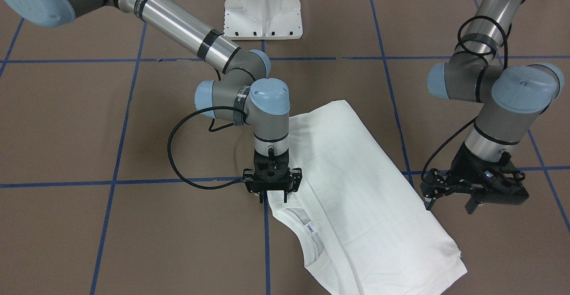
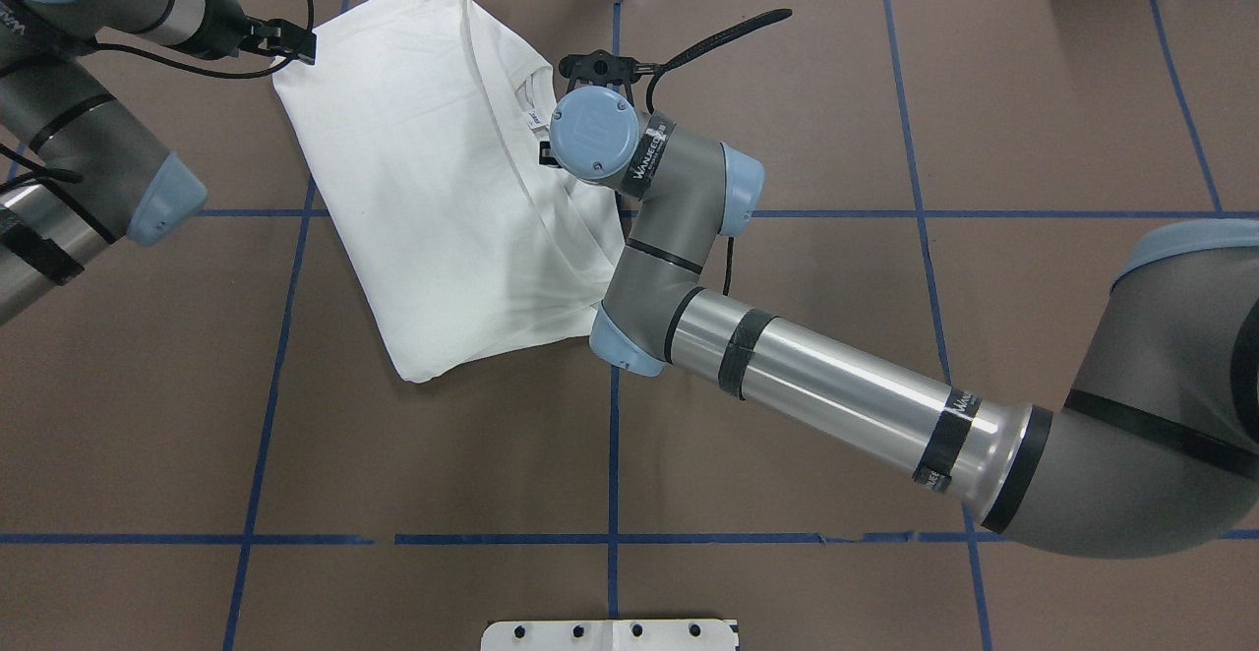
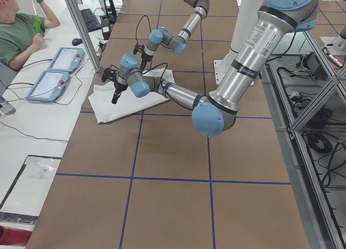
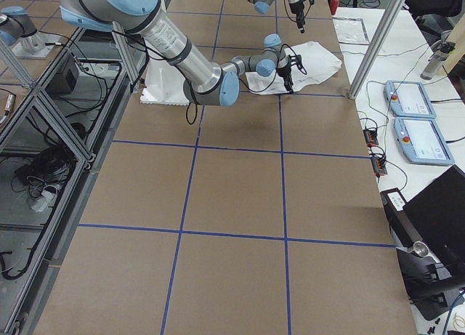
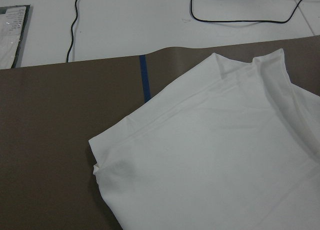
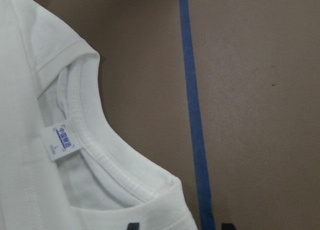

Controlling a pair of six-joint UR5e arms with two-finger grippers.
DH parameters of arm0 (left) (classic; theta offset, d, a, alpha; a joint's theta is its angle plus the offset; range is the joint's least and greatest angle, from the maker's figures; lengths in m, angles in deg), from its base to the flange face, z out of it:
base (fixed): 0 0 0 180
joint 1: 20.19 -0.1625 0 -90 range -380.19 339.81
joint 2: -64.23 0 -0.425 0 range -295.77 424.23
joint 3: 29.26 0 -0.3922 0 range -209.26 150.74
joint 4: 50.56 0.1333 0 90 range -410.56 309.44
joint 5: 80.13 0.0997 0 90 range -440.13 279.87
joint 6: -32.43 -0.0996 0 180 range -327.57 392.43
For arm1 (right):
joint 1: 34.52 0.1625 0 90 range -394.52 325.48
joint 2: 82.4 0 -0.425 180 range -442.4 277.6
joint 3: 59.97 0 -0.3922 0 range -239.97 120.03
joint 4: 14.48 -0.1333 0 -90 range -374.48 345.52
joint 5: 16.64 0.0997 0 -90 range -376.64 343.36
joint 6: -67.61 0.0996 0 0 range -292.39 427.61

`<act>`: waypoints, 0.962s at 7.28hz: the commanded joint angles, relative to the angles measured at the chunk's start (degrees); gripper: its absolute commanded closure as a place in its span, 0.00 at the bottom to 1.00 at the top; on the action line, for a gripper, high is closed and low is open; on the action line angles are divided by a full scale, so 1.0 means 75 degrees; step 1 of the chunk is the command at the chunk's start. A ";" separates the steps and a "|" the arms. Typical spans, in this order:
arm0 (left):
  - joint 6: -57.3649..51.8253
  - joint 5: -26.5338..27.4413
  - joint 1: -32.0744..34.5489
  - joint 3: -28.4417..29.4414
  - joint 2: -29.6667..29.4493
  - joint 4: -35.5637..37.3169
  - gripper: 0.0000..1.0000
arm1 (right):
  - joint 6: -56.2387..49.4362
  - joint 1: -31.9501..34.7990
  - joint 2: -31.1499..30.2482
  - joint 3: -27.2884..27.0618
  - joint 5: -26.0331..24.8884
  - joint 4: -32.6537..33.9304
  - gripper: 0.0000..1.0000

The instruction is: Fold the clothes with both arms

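The white T-shirt (image 1: 356,188) (image 2: 433,199) lies folded lengthwise, slanted on the brown table, with its ribbed collar (image 6: 100,155) and neck label (image 6: 62,140) facing up. My right gripper (image 1: 274,195) stands upright over the shoulder beside the collar. It is open, one fingertip (image 6: 132,225) over the cloth and the other by the blue tape. My left gripper (image 1: 450,203) (image 2: 295,41) hovers open just off the shirt's opposite long edge and holds nothing. The left wrist view shows only a shirt corner (image 5: 225,160), no fingers.
The white pedestal base (image 1: 263,10) stands at the robot's side of the table. Blue tape lines (image 1: 267,241) grid the brown surface. Beyond the far edge is a white bench with pendants (image 3: 51,79) and a seated person (image 3: 21,33).
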 commanded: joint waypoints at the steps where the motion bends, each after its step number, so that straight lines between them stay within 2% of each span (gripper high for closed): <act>1: 0.0000 0.0000 -0.0001 -0.0030 0.0009 0.0012 0.00 | 0.0032 -0.0022 0.0005 0.0010 -0.0008 -0.0008 0.44; 7: 0.0000 0.0000 -0.0012 -0.0030 0.0009 0.0012 0.00 | 0.0208 -0.0093 -0.0042 0.0010 -0.0008 -0.0019 0.47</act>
